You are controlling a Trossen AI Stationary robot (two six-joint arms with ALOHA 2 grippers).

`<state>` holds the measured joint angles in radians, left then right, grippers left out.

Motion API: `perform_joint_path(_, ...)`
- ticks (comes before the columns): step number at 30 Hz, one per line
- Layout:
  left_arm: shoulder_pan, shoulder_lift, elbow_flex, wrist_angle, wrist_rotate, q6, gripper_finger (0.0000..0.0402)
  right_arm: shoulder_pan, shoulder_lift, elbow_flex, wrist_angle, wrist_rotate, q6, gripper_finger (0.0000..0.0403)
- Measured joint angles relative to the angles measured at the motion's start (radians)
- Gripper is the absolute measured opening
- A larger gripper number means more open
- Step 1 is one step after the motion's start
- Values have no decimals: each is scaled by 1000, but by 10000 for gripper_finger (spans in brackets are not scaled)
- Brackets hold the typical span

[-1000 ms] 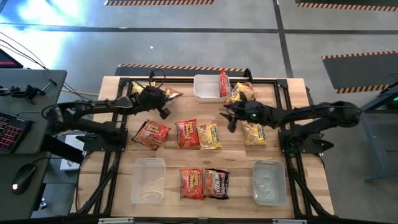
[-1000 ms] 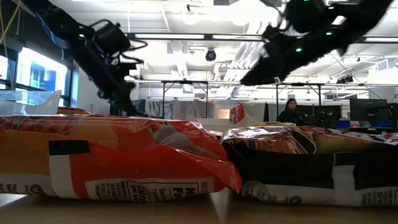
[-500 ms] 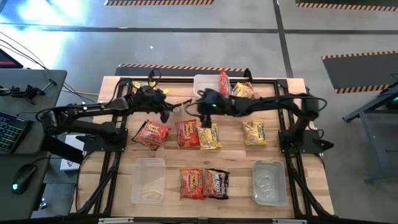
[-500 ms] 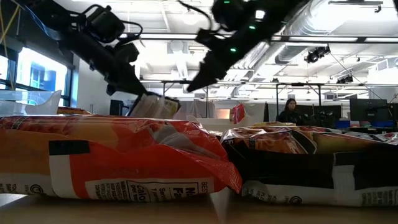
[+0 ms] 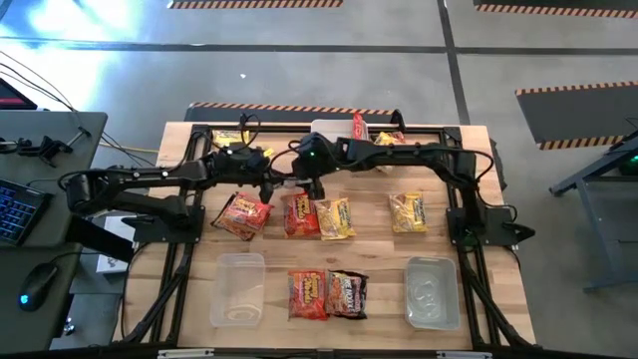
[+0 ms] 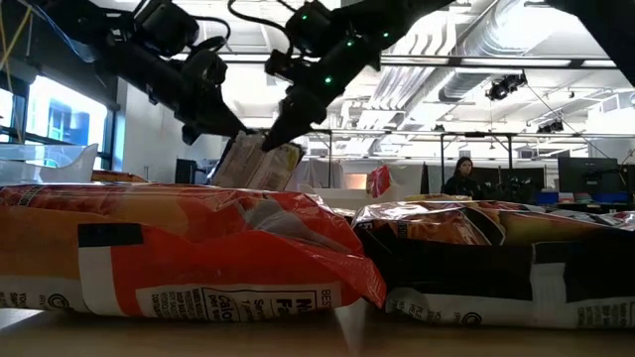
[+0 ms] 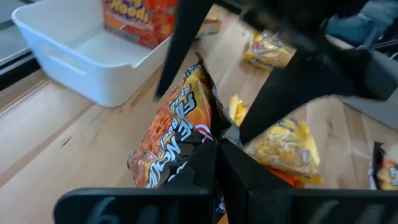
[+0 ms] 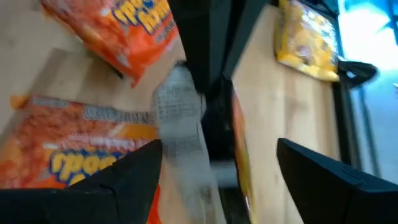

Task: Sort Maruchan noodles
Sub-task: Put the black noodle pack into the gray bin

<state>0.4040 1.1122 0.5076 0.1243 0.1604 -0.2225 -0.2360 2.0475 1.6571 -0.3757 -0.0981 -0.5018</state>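
Observation:
My left gripper (image 5: 271, 181) reaches in from the table's left and is shut on an orange and dark noodle packet (image 7: 177, 134), held above the table's middle far part. The packet also shows in the low view (image 6: 260, 165), hanging tilted. My right gripper (image 5: 300, 183) has come across from the right and is open. Its two fingers (image 7: 179, 56) stand on either side of the packet's free end (image 8: 180, 118). Whether they touch it, I cannot tell. My left gripper pinches the packet between its two fingers at the end nearest the arm (image 7: 208, 140). The fingers slant down from the table's left. The packet is lifted clear of the table and sticks out beyond the fingertips, tilted downward (image 6: 260, 165).
A white tub (image 5: 327, 140) at the far edge holds an upright red packet (image 5: 359, 130). Red and yellow packets (image 5: 300, 213) lie in a row mid-table, with one yellow packet (image 5: 408, 211) farther right. Two packets (image 5: 327, 294) lie near the front between two clear tubs (image 5: 237, 289).
My right arm has swung from the table's right side far across toward the left, up to the packet in my left gripper. My left gripper has raised the packet near the table's middle, lifted clear.

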Motion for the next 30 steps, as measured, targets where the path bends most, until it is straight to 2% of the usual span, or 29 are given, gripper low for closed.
perform_joint_path(8, -2, 0, 0, 63, 40, -32, 0, 0, 10, -2, -4, -10, 8, 286)
perform_joint_path(12, -2, 0, 0, 67, 40, -39, 0, 1, 10, -2, -11, -10, 15, 238)
perform_joint_path(18, -2, 0, 0, 77, 36, -38, 6, -2, 10, -2, -12, -16, 30, 142)
perform_joint_path(23, 1, -39, 0, 82, 32, -13, 38, -1, 3, -2, -27, -23, 26, 93)
perform_joint_path(30, 1, -232, -26, 71, -35, 80, 103, -7, -62, -3, -111, -22, 30, 85)
